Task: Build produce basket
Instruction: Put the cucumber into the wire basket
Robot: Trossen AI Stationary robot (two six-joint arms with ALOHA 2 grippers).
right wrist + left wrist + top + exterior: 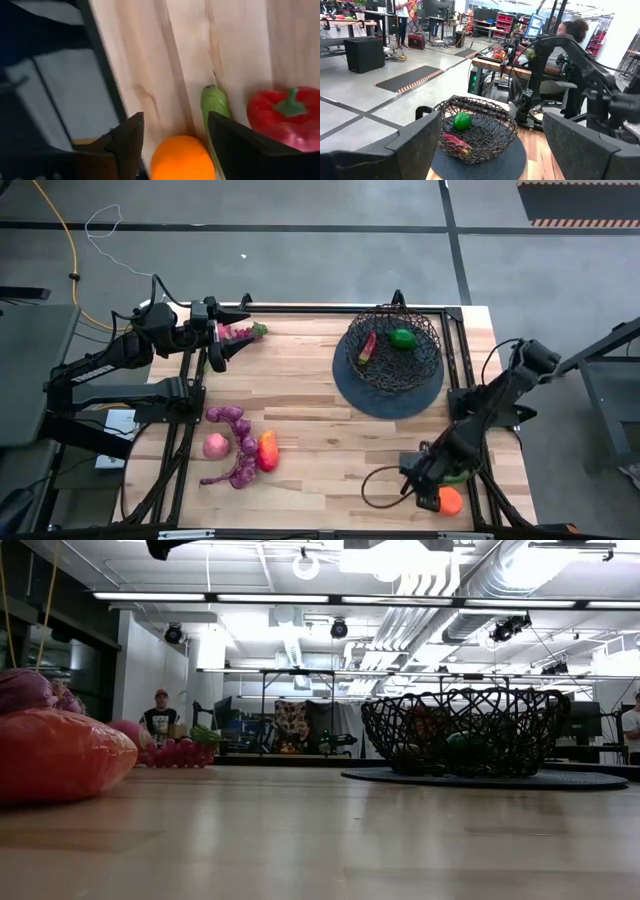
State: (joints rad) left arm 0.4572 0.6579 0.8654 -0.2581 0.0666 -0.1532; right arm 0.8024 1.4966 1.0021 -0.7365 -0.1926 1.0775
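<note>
Overall, by item:

Basket: one black wire-mesh basket point(391, 348) on a dark round disc point(352, 394), at the far right part of the counter point(320, 430).
Produce in basket: two pieces, a green round fruit point(403, 338) and a red-and-yellow elongated piece point(367, 349), lying apart on the mesh.
Produce at near left: a purple grape string point(238, 450), one pink round fruit point(216, 445) and one orange-red piece point(267, 450), close together; only the orange-red piece touches the grapes.
Produce at far left: one pink-red cluster with a green end point(242, 332), just beside the left end effector.
Produce at near right: one orange ball point(182, 158), one green vegetable point(215, 103) and one red bell pepper point(284, 118), side by side.
Left end effector point(222, 335): raised over the far left edge, fingers spread wide, holding nothing.
Right end effector point(175, 135): low at the near right corner, fingers apart on either side of the orange ball, not closed on it.
Surface: light wood planks, black frame rails at both sides.
Room: grey floor with a yellow cable point(66, 240); ceiling lights, desks, and two people point(160, 714) point(570, 31) in the background.
</note>
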